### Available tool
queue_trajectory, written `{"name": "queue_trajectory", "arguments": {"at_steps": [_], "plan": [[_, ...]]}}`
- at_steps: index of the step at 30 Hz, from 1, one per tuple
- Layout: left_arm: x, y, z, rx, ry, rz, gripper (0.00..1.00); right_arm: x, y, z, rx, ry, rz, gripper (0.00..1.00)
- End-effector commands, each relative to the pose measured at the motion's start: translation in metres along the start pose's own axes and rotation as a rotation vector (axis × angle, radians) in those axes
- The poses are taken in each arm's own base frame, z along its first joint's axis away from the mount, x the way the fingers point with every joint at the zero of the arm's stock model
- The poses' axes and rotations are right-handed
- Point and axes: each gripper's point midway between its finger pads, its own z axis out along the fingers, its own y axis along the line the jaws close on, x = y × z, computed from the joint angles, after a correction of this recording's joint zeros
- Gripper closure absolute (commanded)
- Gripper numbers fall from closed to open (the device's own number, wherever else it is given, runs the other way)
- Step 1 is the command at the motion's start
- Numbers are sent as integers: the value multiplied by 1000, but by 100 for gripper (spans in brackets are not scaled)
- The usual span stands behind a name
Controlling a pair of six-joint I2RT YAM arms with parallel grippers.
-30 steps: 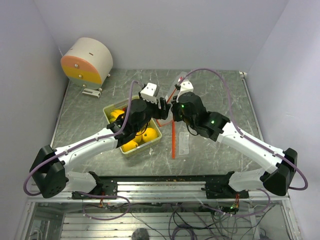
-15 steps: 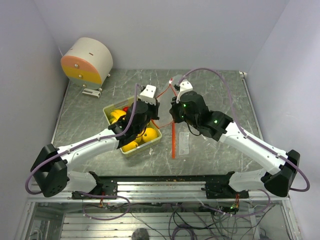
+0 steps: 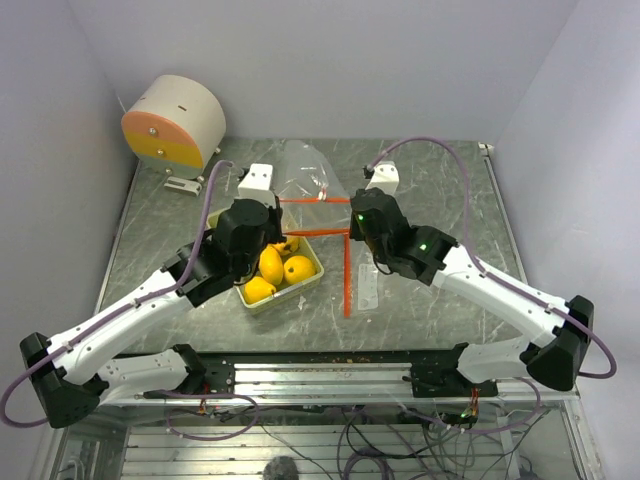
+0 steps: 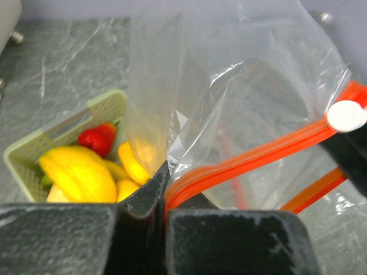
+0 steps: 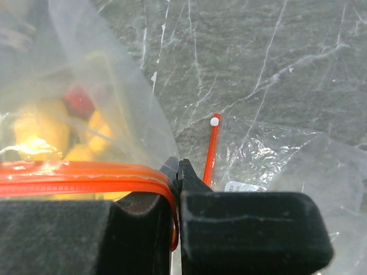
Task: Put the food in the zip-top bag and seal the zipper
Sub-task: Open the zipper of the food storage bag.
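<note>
The clear zip-top bag [image 3: 305, 168] hangs in the air over the far end of the pale green tray [image 3: 312, 272]. Its red-orange zipper [image 3: 315, 200] is stretched between both grippers, with the mouth spread. My left gripper [image 3: 277, 203] is shut on the zipper's left end [image 4: 189, 177], and my right gripper [image 3: 352, 210] is shut on its right end [image 5: 114, 172]. The food [image 3: 272, 265] lies in the tray: yellow fruits [image 4: 77, 172] and a red piece [image 4: 98, 139]. In the right wrist view the food [image 5: 34, 137] shows blurred through the bag [image 5: 103, 86].
Another clear bag [image 3: 368, 288] with an orange strip [image 3: 346, 275] lies flat on the table, right of the tray; the right wrist view shows this strip [image 5: 211, 152] too. A round cream and orange device [image 3: 175, 122] stands at the back left. Walls close three sides.
My left gripper went from open to shut on the zipper and swung left, away from the right gripper. The bag rose and its mouth was pulled wide.
</note>
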Motion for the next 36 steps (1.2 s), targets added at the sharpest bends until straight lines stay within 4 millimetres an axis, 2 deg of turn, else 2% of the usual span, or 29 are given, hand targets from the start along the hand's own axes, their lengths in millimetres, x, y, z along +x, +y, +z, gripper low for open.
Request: {"name": "queue_trajectory", "arguments": {"at_steps": [1,2,4,6,8,11,15,18,20,23,24,26,30,33,36], "plan": [[19,58,-27,-229,97,75,93,3,-49,10,288,-29,-19,96],[19,63,-30,-248,99,74,93,3,-45,12,279,-28,-21,96],[18,72,-37,-279,103,77,93,2,-24,18,164,-18,-36,93],[13,80,-46,-311,98,72,93,1,21,19,-91,-22,-47,88],[2,89,-57,-343,84,57,93,-5,63,12,-323,-42,-22,86],[-16,101,-75,-377,50,32,93,-7,109,5,-546,-38,11,86],[-33,107,-92,-367,18,22,93,-2,147,7,-712,-17,34,85],[-34,116,-98,-406,28,44,93,7,171,8,-820,22,35,75],[-26,125,-98,-467,50,76,93,8,178,5,-870,24,24,65],[-5,136,-94,-561,107,138,93,2,179,-7,-916,-12,-4,40],[3,137,-91,-576,132,153,93,-1,177,-15,-942,-34,-16,30],[16,137,-85,-597,171,177,93,-9,174,-35,-1003,-97,-37,3],[29,142,-78,-652,181,219,93,-17,161,-62,-1046,-169,-53,0],[30,149,-82,-698,172,233,93,-15,148,-60,-981,-162,-61,0],[22,161,-94,-763,144,237,93,-3,137,-54,-931,-134,-74,0]]}}
